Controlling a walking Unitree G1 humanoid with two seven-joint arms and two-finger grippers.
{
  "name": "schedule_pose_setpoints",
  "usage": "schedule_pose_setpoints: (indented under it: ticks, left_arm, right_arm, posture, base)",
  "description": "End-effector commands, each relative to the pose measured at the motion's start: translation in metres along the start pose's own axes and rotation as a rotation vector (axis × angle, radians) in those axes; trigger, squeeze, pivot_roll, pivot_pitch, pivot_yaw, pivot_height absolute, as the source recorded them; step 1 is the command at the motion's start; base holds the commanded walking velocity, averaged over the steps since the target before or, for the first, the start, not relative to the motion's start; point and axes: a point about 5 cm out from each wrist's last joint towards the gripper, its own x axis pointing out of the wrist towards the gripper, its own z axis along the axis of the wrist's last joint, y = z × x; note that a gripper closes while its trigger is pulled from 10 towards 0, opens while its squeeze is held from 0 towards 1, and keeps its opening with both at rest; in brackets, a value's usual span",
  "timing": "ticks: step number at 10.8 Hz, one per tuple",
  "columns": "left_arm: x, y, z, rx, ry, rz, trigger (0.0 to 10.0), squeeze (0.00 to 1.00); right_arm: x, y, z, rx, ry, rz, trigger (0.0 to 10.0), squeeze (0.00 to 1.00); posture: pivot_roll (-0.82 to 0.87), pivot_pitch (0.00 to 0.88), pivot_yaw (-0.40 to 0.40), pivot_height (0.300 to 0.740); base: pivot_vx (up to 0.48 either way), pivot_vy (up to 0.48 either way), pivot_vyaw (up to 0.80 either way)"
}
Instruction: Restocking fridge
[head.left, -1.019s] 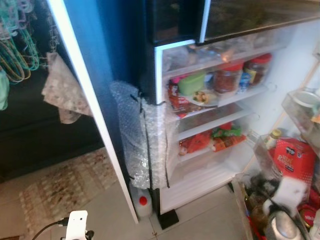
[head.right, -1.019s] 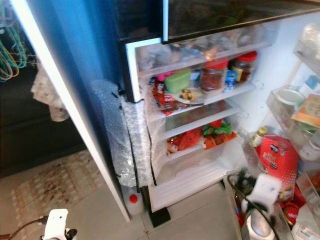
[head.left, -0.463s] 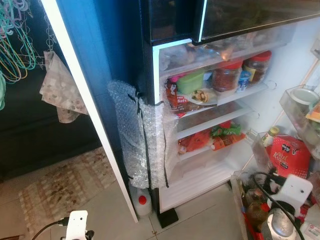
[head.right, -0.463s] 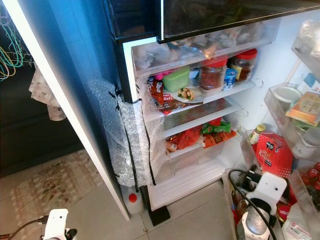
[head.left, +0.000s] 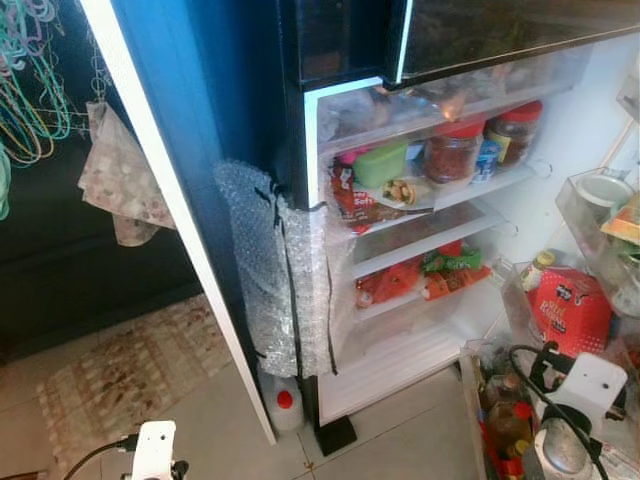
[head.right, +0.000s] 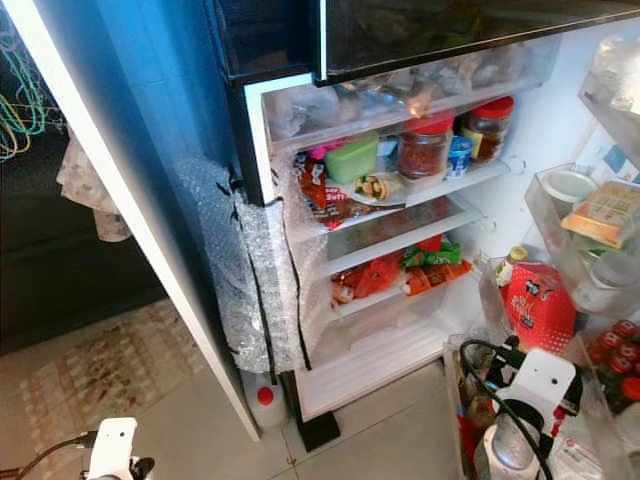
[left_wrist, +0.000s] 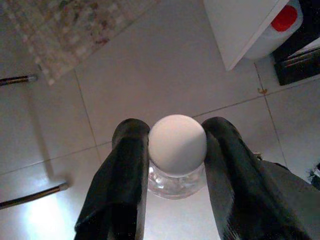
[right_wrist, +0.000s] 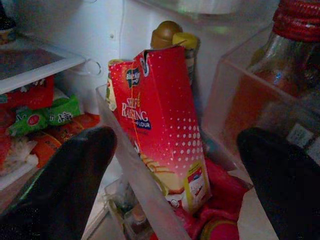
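White-capped clear glass jar (left_wrist: 176, 150) sits clamped in the left gripper (left_wrist: 175, 165), low at lower left above the tiled floor (left_wrist: 150, 65). At lower right, the right gripper (right_wrist: 175, 170) hangs spread before the red flour carton (right_wrist: 160, 130) in the fridge door bin (right_wrist: 135, 195). Stocking seems under way; next, the jar needs carrying to a shelf.

The tiled floor (head.left: 420, 440) carries a patterned rug (head.left: 120, 375) and a red-capped white jug (head.left: 283, 402) beside the fridge.

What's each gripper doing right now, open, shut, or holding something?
Left gripper: shut on a clear glass jar with a round white lid.
Right gripper: open, holding nothing, facing a red self-raising flour carton.
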Motion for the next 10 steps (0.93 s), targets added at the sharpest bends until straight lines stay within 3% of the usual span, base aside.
schedule_pose_setpoints:
  ticks: [1, 4, 6, 8, 10]
  left_arm:
    - [-0.001, 0.004, -0.002, 0.011, 0.008, 0.013, 10.0, 0.00]
    - [0.000, 0.005, -0.001, 0.005, 0.008, 0.018, 10.0, 0.00]
    - [0.000, 0.005, -0.002, 0.002, 0.009, 0.020, 10.0, 0.00]
    - [-0.001, 0.006, -0.003, 0.013, 0.015, 0.026, 10.0, 0.00]
    - [-0.001, 0.006, -0.002, 0.021, 0.011, 0.027, 10.0, 0.00]
  right_arm:
    - [0.002, -0.006, -0.002, -0.010, 0.016, -0.023, 10.0, 0.00]
    - [0.009, -0.017, -0.001, -0.008, 0.030, -0.055, 10.0, 0.00]
    - [0.017, -0.038, 0.001, -0.031, 0.041, -0.089, 10.0, 0.00]
    - [0.026, -0.081, 0.003, -0.059, 0.064, -0.194, 10.0, 0.00]
    - [0.030, -0.109, 0.008, -0.092, 0.079, -0.253, 10.0, 0.00]
  posture:
    - [-0.11, 0.000, 0.041, 0.740]
    - [-0.11, 0.000, 0.038, 0.740]
    - [-0.10, 0.000, 0.039, 0.740]
    - [-0.11, 0.000, 0.045, 0.740]
    - [-0.11, 0.000, 0.047, 0.740]
  base:
    - [0.000, 0.000, 0.00]
    - [0.000, 0.000, 0.00]
    - [0.000, 0.000, 0.00]
    - [0.000, 0.000, 0.00]
    - [0.000, 0.000, 0.00]
